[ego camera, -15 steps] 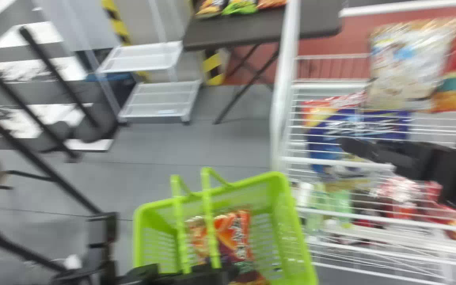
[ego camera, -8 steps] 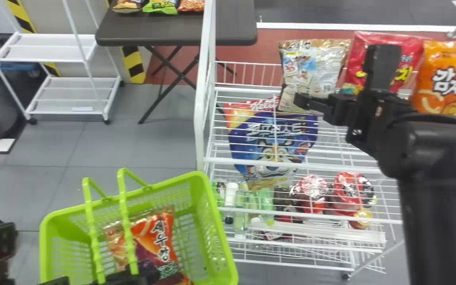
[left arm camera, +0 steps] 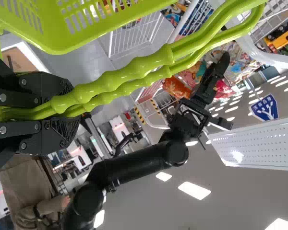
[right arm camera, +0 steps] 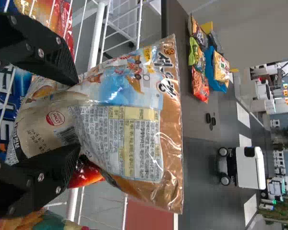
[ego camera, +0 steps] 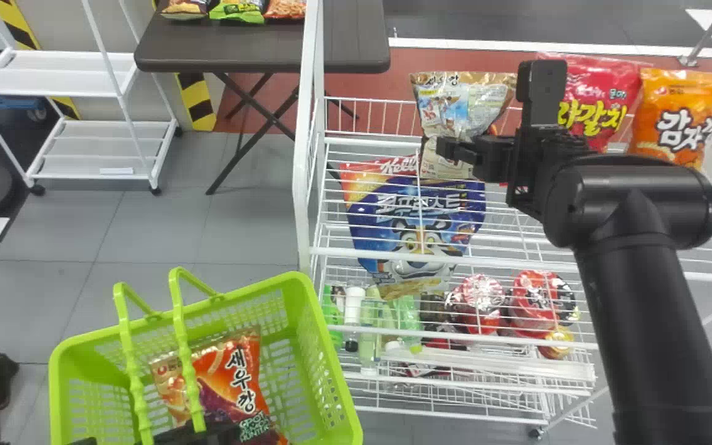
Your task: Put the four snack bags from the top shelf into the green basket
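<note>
My right gripper (ego camera: 455,153) is at the brown snack bag (ego camera: 455,102) on the rack's top shelf (ego camera: 381,139). In the right wrist view my right gripper (right arm camera: 77,114) stands open, its two fingers apart over the lower part of the brown bag (right arm camera: 129,139). Red (ego camera: 597,96) and orange (ego camera: 683,120) snack bags stand to the right. My left gripper (ego camera: 207,436), at the head view's bottom edge, holds the green basket (ego camera: 325,352); in the left wrist view my left gripper (left arm camera: 62,109) is shut on its handles (left arm camera: 134,69). An orange-red snack bag (ego camera: 232,377) lies inside the basket.
Beneath the top wires hangs or stands a blue cereal bag (ego camera: 418,216), with bottles (ego camera: 368,334) and red cups (ego camera: 535,300) lower down. A dark table (ego camera: 238,46) with snack bags and a white shelf cart (ego camera: 84,130) are farther back.
The head view has swung right, bringing the right arm and more of the rack into view. The basket has shifted left in that view, its handles staying upright. Lately the right gripper has shifted slightly left there.
</note>
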### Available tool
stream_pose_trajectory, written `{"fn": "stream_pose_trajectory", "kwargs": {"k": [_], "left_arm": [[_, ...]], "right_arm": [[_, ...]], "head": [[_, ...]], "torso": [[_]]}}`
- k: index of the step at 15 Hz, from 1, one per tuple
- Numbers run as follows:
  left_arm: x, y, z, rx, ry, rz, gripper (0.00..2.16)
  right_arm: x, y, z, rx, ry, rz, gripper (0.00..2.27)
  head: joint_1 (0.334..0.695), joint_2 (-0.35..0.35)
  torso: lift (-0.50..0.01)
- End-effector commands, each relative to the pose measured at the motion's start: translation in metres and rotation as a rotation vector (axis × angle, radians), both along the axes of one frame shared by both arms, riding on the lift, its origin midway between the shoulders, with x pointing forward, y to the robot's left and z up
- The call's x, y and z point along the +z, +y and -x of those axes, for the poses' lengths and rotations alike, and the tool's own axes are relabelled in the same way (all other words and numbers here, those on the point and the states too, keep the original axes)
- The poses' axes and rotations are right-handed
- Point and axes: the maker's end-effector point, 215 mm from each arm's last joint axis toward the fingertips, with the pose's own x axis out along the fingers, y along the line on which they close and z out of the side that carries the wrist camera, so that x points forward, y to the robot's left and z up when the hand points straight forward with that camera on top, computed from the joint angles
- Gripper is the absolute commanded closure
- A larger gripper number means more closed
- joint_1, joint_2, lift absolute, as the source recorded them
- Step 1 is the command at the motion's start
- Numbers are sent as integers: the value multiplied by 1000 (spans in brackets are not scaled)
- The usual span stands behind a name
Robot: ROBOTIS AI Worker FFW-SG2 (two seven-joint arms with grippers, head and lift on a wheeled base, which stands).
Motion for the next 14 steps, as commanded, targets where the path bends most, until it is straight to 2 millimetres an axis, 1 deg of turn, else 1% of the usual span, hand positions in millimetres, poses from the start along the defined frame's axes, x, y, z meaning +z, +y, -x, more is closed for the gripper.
{"fn": "stream_pose_trajectory", "kwargs": {"k": [1,3,4,6,7,8,10,11,12,13,14], "left_arm": [[2,0,1,-6,-1,9,2145],[1,0,1,-6,2,10,2145],[2,1,1,-7,-2,7,2145],[2,1,1,-9,-2,8,2145],[1,3,1,-6,-1,6,2145],[2,3,-1,-6,-6,7,2145],[3,3,-4,-5,-8,5,2145],[3,3,-5,-7,-9,6,2145],[2,2,-5,-8,-8,6,2145],[3,2,-6,-8,-8,6,2145],[2,1,-5,-8,5,10,2145]], "right_arm": [[11,0,1,0,-59,-7,2246],[20,-2,6,0,-92,-18,2246],[27,-3,13,-1,-110,-25,2246],[48,-1,39,5,-167,-22,2246],[57,5,57,15,-182,-20,2246],[69,17,80,36,-191,-43,2246],[80,40,128,80,-169,-74,2246],[77,55,157,109,-127,-91,2246],[75,69,178,138,-94,-114,2246],[65,87,206,179,-14,-145,2246],[55,110,234,235,58,-175,2246]], "head": [[695,-13],[695,-13],[695,-13],[695,-14],[695,-15],[695,-13],[695,1],[695,14],[695,30],[695,65],[695,89]], "torso": [[0],[0],[0],[0],[0],[0],[0],[0],[0],[0],[0]]}}
